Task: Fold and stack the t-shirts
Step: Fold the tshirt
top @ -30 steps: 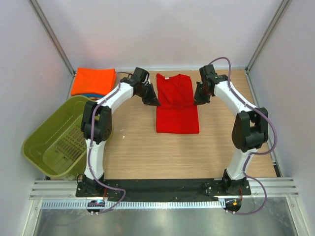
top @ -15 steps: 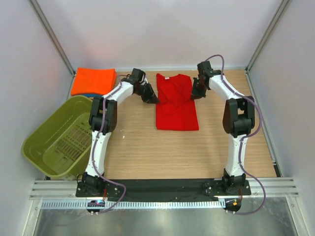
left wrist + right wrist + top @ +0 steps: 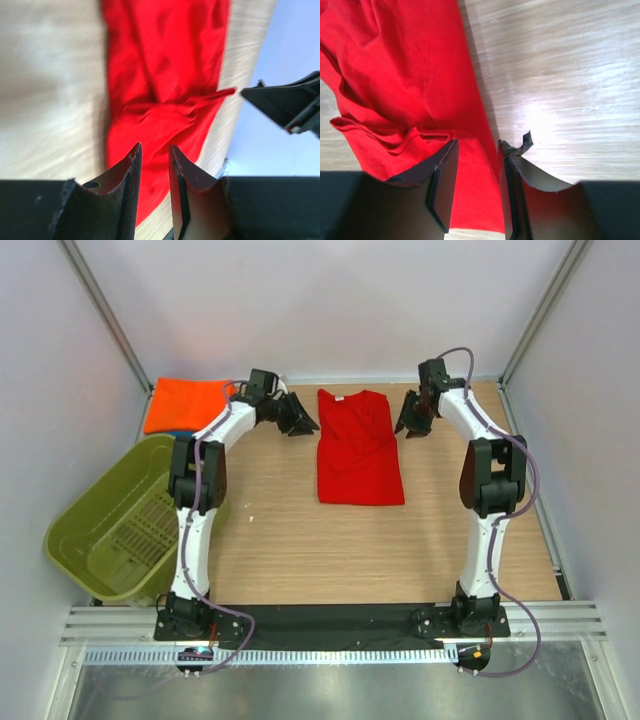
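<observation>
Red t-shirt (image 3: 360,445) lies folded near the table (image 3: 300,540) far edge, between left gripper (image 3: 308,427) and right gripper (image 3: 406,430). Wrist views alone show both jaws parted, empty. Overhead alone shows orange t-shirt (image 3: 190,405), far-left corner.

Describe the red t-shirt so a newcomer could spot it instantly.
Start at the wooden table. Near the middle of its far edge lies the red t-shirt, folded into a long rectangle. It alone is red; the orange t-shirt sits in the far left corner.
</observation>
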